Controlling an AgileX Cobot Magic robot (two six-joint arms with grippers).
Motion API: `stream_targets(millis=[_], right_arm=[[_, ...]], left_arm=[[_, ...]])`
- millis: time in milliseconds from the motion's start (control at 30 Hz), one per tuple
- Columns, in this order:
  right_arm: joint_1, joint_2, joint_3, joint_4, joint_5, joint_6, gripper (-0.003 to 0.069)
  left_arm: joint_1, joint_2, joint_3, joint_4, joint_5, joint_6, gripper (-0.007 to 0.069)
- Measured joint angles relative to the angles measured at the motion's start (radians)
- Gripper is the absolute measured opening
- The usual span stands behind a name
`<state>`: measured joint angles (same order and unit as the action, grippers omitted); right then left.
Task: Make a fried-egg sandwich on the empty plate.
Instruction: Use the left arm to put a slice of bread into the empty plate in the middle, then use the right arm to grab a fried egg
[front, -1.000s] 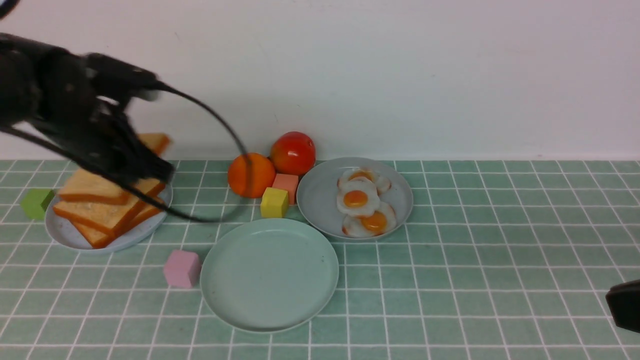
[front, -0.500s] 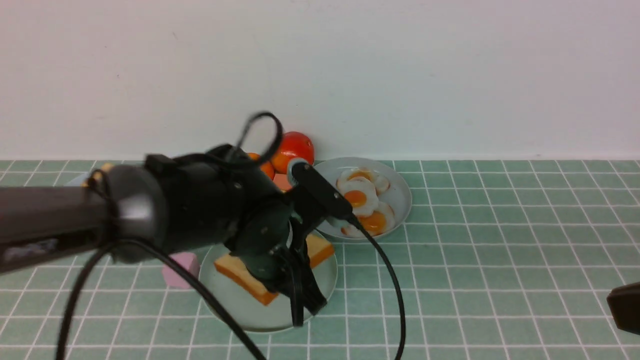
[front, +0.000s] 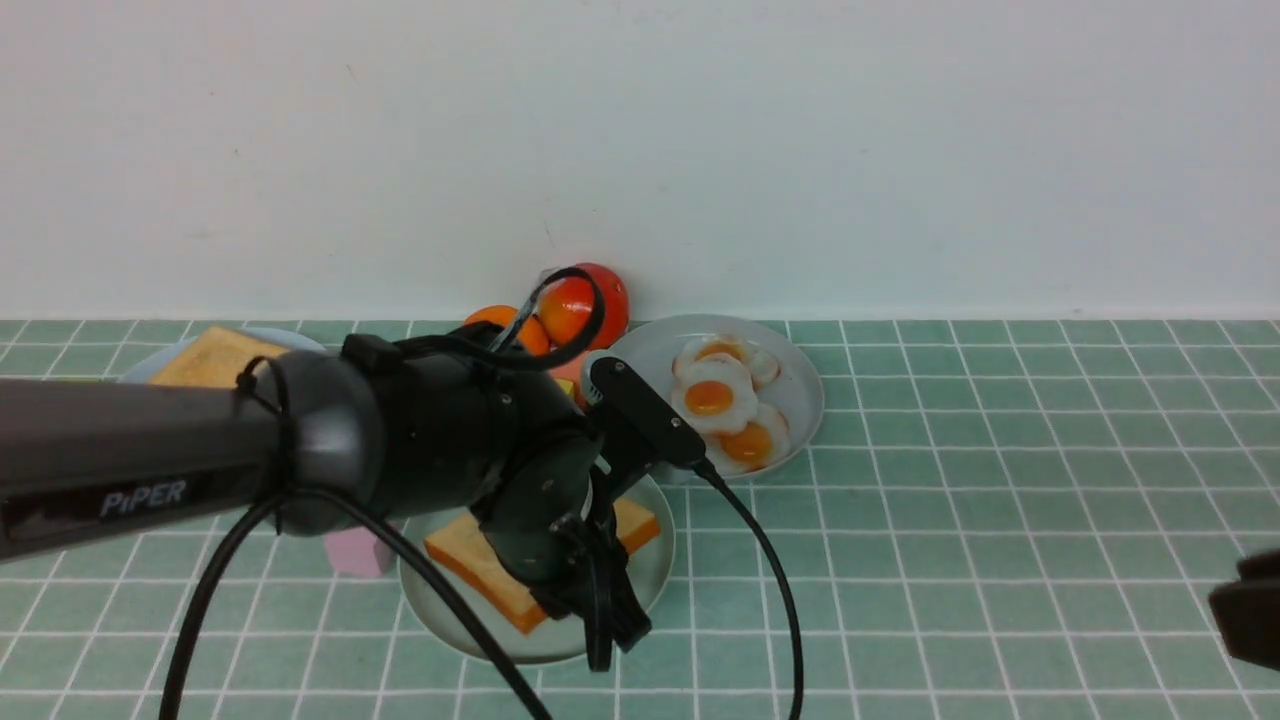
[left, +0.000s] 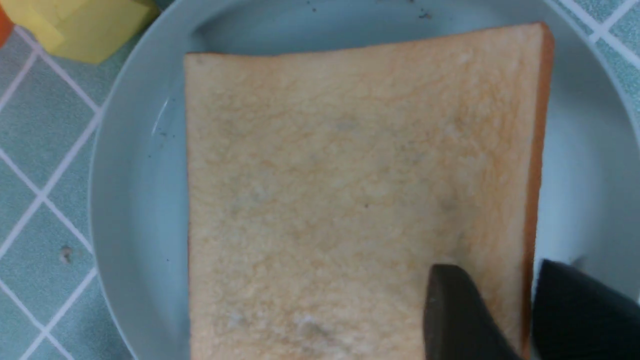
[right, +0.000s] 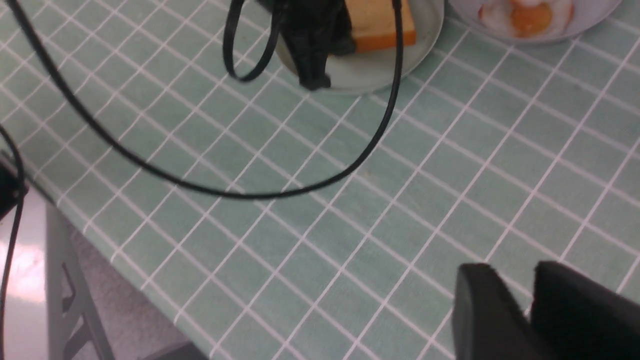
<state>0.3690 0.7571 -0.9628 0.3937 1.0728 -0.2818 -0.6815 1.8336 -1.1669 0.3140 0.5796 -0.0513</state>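
Observation:
A golden toast slice (front: 468, 556) (left: 325, 200) lies flat on the mint-green empty plate (front: 655, 568) (left: 135, 200) at the front centre. My left gripper (front: 615, 640) (left: 497, 270) points down at the plate's near right rim. It is open: one finger hovers over the slice, the other stands past its orange crust, over the plate. Fried eggs (front: 712, 397) rest on a grey-blue plate (front: 640, 370) behind. My right gripper (right: 510, 267) is open and empty, high over bare tiles at the far right. No assembled sandwich shows.
More toast (front: 215, 358) sits on a plate at the back left, mostly behind my left arm. A tomato (front: 612, 300), an orange (front: 498, 318), a pink cube (front: 350, 552) and a yellow cube (left: 75, 25) surround the mint plate. A black cable (front: 770, 580) hangs over the tiles.
My left arm swung from the toast stack to the mint plate with one slice. The slice has settled lower on the plate and the jaws have parted. The right arm hardly moved.

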Motion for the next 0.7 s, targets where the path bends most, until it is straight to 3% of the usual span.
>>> stream_targets(millis=[100, 200, 267, 367, 467, 533, 700], right_arm=[[0.0, 0.027, 0.0, 0.0, -0.038, 0.0, 0.0336], [0.0, 0.071, 0.0, 0.003, -0.065, 0.0, 0.037], [0.0, 0.106, 0.0, 0.008, -0.085, 0.0, 0.0368], [0.0, 0.217, -0.001, 0.032, -0.155, 0.0, 0.0328], [0.0, 0.364, -0.028, 0.045, -0.214, 0.0, 0.0285], [0.0, 0.453, -0.061, 0.048, -0.232, 0.0, 0.0272], [-0.006, 0.749, -0.221, 0.063, -0.265, 0.0, 0.0262]], left_arm=[[0.0, -0.025, 0.0, -0.001, 0.015, -0.004, 0.0431], [0.0, -0.106, 0.0, -0.023, 0.019, -0.043, 0.0472], [0.0, -0.178, 0.0, -0.039, 0.019, -0.077, 0.0442], [0.0, -0.348, 0.002, -0.062, 0.031, -0.139, 0.0263], [0.0, -0.551, 0.039, -0.069, 0.027, -0.155, 0.0024], [0.0, -0.643, 0.077, -0.078, 0.012, -0.16, -0.0014], [0.0, -0.977, 0.296, -0.117, -0.073, -0.218, -0.0013]])
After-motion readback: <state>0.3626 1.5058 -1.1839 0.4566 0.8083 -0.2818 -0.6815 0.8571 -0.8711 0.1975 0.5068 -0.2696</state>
